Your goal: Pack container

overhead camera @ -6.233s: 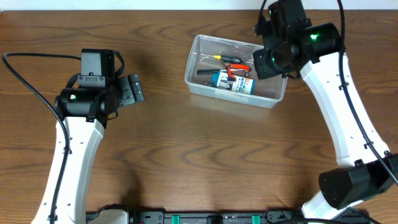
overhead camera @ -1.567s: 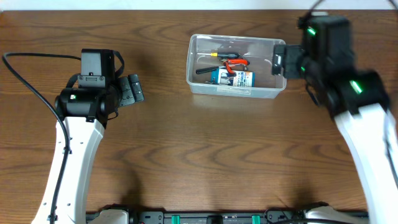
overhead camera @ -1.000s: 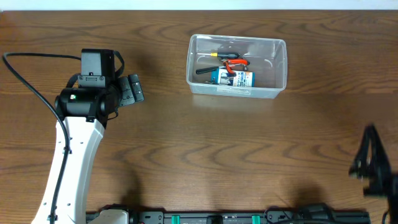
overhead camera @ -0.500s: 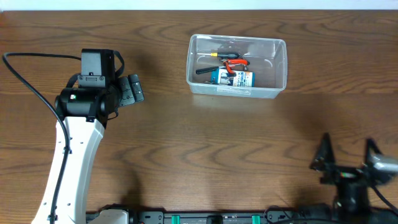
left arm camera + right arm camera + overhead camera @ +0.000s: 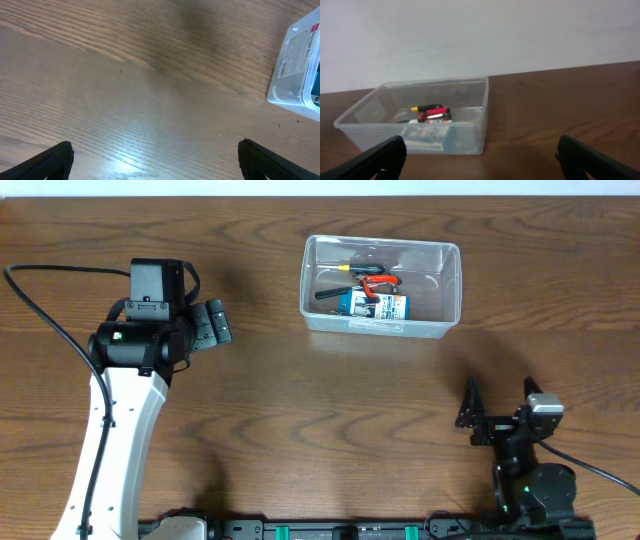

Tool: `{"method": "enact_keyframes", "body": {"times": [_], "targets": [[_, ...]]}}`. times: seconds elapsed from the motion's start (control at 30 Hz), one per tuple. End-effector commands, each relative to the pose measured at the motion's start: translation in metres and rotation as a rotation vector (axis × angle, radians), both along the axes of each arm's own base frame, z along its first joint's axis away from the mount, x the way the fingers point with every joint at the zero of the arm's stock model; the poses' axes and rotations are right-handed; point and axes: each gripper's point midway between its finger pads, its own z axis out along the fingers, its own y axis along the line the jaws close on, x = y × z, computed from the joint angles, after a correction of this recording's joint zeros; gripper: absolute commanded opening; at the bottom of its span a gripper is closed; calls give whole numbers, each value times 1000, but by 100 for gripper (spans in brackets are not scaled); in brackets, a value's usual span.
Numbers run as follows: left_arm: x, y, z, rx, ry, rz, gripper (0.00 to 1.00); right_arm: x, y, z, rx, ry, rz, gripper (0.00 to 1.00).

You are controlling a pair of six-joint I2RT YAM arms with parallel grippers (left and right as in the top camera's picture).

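The container [image 5: 452, 284] is a clear tub at the table's back centre. Inside lie a blue-and-white box [image 5: 374, 305], a red-handled tool [image 5: 379, 278] and a black tool with a yellow tip [image 5: 338, 280]. My left gripper [image 5: 216, 324] hovers open over bare wood, well left of the tub; its wrist view shows only the tub's corner [image 5: 298, 66] at the right edge. My right gripper [image 5: 499, 402] hovers near the front right, open and empty. It faces the container [image 5: 471, 123], which stands well ahead of it in the right wrist view.
A black cable [image 5: 40, 300] loops from the left arm across the table's left side. Bare wood lies between the two arms and in front of the tub. A pale wall [image 5: 480, 35] rises behind the table's far edge.
My right arm has drawn back from beside the container and moved to the front right of the table. The left arm has not moved; the tub and its contents have shifted slightly.
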Motion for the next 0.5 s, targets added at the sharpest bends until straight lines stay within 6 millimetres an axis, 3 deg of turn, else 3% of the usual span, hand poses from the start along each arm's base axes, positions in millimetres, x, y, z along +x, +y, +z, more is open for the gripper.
{"method": "enact_keyframes", "body": {"times": [0.0, 0.3, 0.47], "targets": [[1, 4, 4, 10, -9, 17, 98, 1, 1, -5, 12, -4, 10, 99], [1, 4, 4, 10, -9, 17, 98, 6, 9, -34, -37, 31, 55, 99], [1, 4, 4, 10, -9, 17, 98, 5, 18, -34, -172, 9, 116, 99]]}}
